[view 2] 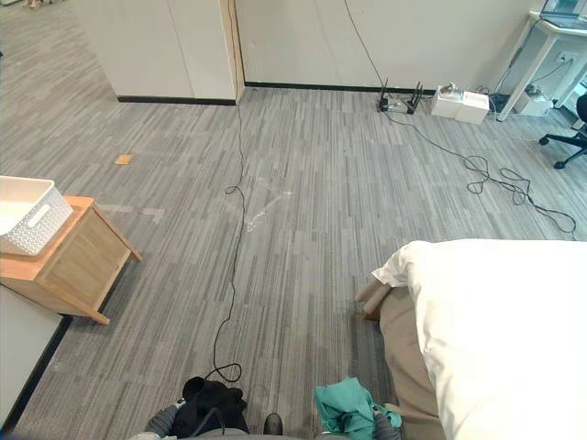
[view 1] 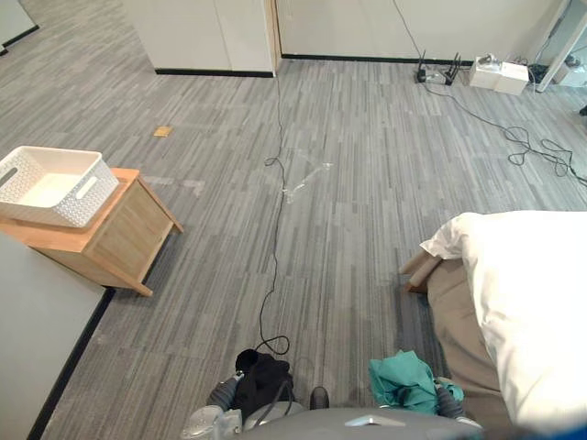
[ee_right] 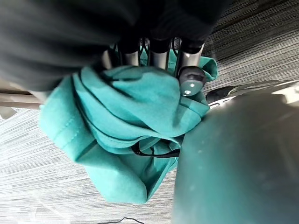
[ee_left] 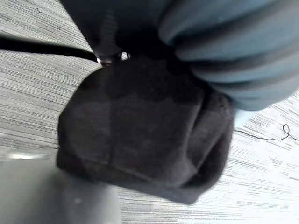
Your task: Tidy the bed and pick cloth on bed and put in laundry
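Head pair: mounted high, tilted down and forward over the floor (view 1: 367, 183). Both eyes share the basket (view 1: 64, 209) at left, the bed (view 1: 532, 302) at right, and the black cloth (view 1: 261, 380) and teal cloth (view 1: 404, 380) at the bottom edge (everything sits further left in the right eye). Left wrist camera: very close on the black cloth, floor behind. Right wrist camera: equally close on the teal cloth, floor beyond.

no readable text, labels or numbers

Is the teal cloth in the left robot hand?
No, curled fingers of the right robot hand grip the teal cloth; the left robot hand holds a black cloth.
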Robot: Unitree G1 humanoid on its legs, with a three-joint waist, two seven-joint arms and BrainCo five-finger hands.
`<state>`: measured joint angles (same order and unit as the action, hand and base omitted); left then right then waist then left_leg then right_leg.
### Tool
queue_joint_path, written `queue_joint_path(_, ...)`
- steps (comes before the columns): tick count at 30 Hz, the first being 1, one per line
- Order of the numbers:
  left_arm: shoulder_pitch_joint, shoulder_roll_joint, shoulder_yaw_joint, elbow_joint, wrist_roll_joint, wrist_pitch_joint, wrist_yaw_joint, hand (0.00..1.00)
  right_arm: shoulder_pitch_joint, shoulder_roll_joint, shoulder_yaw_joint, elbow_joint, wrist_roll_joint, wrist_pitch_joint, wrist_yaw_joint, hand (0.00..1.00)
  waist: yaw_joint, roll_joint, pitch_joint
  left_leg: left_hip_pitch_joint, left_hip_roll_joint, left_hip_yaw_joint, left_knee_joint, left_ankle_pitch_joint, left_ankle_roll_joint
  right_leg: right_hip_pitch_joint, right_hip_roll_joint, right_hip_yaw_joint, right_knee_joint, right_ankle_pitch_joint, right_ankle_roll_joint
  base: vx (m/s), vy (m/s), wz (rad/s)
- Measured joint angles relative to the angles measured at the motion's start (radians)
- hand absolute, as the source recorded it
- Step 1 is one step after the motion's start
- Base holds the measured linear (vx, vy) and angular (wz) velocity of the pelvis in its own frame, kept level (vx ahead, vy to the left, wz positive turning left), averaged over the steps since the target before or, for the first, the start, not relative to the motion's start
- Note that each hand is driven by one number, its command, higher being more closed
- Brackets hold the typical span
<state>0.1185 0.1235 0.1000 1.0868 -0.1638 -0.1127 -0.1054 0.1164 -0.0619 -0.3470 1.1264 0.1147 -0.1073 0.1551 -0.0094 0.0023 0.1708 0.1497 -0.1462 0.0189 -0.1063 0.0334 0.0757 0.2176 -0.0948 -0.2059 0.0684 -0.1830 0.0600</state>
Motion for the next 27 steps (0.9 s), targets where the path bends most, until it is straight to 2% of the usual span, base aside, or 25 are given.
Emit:
queue_joint_path(6,-0.005,-0.005,0.038,-0.001,-0.016,-0.004,-0.011,1.00,-0.004,0.000,0.003,-0.005,0.042,0.029,-0.001,1.00,-0.002,0.000,0.000,0.002,0.002,0.016,0.000,-0.013,0.000,0.003,0.000,0.005,-0.007,0.000,0.000,0.00,-0.035,-0.08)
queue_joint_path(7,-0.005,-0.006,0.037,-0.003,-0.024,-0.012,-0.031,1.00,-0.004,0.001,0.012,-0.020,0.042,0.028,-0.002,1.00,-0.002,0.000,-0.001,0.002,0.002,0.017,0.000,-0.016,0.001,0.009,0.000,0.005,-0.012,0.000,0.000,0.03,-0.088,-0.02)
queue_joint_path(10,-0.004,-0.008,-0.016,-0.049,-0.100,-0.066,-0.098,1.00,-0.005,-0.004,0.063,-0.068,0.080,0.018,-0.010,1.00,-0.003,-0.001,-0.003,-0.004,-0.005,0.000,0.000,-0.014,0.007,0.016,-0.004,-0.007,-0.020,-0.001,0.001,0.04,-0.080,0.13)
queue_joint_path(14,-0.014,-0.044,-0.145,-0.217,-0.221,-0.141,-0.174,1.00,-0.072,0.001,0.080,-0.143,0.153,-0.029,-0.037,1.00,0.001,0.002,-0.006,-0.013,-0.017,-0.034,0.001,-0.001,0.023,0.016,-0.012,-0.053,-0.022,-0.002,0.003,0.05,-0.075,0.29)
queue_joint_path(15,-0.014,-0.046,-0.162,-0.243,-0.227,-0.149,-0.177,1.00,-0.086,0.001,0.080,-0.161,0.158,-0.038,-0.042,1.00,0.001,0.002,-0.006,-0.013,-0.017,-0.036,0.001,0.000,0.024,0.016,-0.012,-0.057,-0.020,-0.002,0.003,0.02,-0.084,0.15)
queue_joint_path(17,-0.011,-0.040,-0.205,-0.340,-0.260,-0.205,-0.174,1.00,-0.131,-0.002,0.080,-0.258,0.200,-0.070,-0.062,1.00,0.001,0.005,-0.008,-0.014,-0.018,-0.052,0.001,0.004,0.029,0.017,-0.012,-0.070,-0.013,-0.001,0.003,0.01,-0.093,0.17)
queue_joint_path(20,0.004,-0.035,-0.219,-0.449,-0.282,-0.252,-0.172,1.00,-0.160,-0.019,0.081,-0.339,0.234,-0.085,-0.091,1.00,0.001,0.012,-0.013,-0.014,-0.017,-0.070,0.001,0.012,0.024,0.016,-0.012,-0.087,0.005,-0.001,0.002,-0.01,-0.105,0.24)
queue_joint_path(25,0.047,-0.032,-0.215,-0.554,-0.327,-0.272,-0.172,1.00,-0.155,-0.014,0.087,-0.405,0.236,-0.094,-0.131,1.00,0.002,0.023,-0.019,-0.015,-0.016,-0.083,0.000,0.022,0.021,0.016,-0.009,-0.087,0.013,-0.006,-0.005,-0.03,-0.097,0.09)
queue_joint_path(27,0.076,-0.037,-0.216,-0.620,-0.326,-0.276,-0.172,1.00,-0.136,-0.004,0.097,-0.445,0.235,-0.094,-0.145,1.00,0.006,0.026,-0.025,-0.038,-0.012,-0.067,0.009,0.006,0.009,-0.004,-0.008,-0.075,0.015,-0.015,-0.010,-0.09,-0.096,-0.18)
